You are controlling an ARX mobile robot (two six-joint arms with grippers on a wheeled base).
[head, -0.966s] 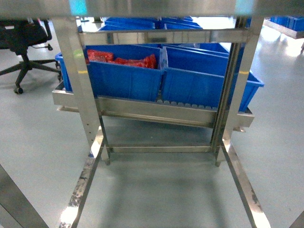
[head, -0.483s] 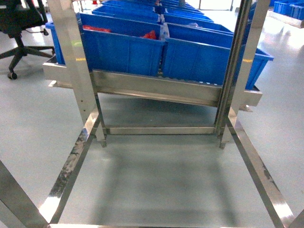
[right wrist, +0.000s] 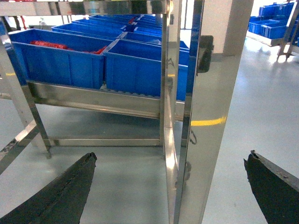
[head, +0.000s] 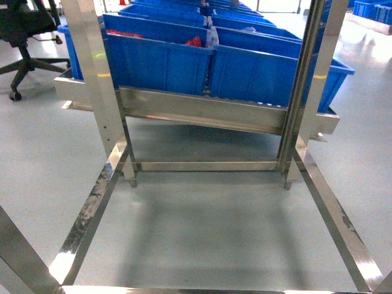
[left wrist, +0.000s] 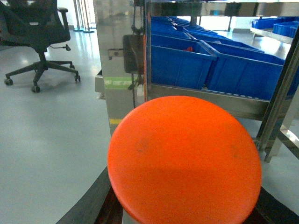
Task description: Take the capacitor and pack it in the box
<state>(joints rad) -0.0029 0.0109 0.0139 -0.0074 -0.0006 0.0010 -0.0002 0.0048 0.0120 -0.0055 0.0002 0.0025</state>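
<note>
All views toward blue bins

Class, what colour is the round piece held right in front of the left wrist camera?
Bright orange capacitor, clearest in the left wrist view.

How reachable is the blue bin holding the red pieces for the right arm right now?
Probably not directly. A steel upright stands just ahead of the open right gripper, and the blue bin sits off to its left, behind the rack's front rail.

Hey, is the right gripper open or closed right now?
Open. In the right wrist view the right gripper has its dark fingers far apart at the lower corners, with only floor and steel frame between them.
</note>
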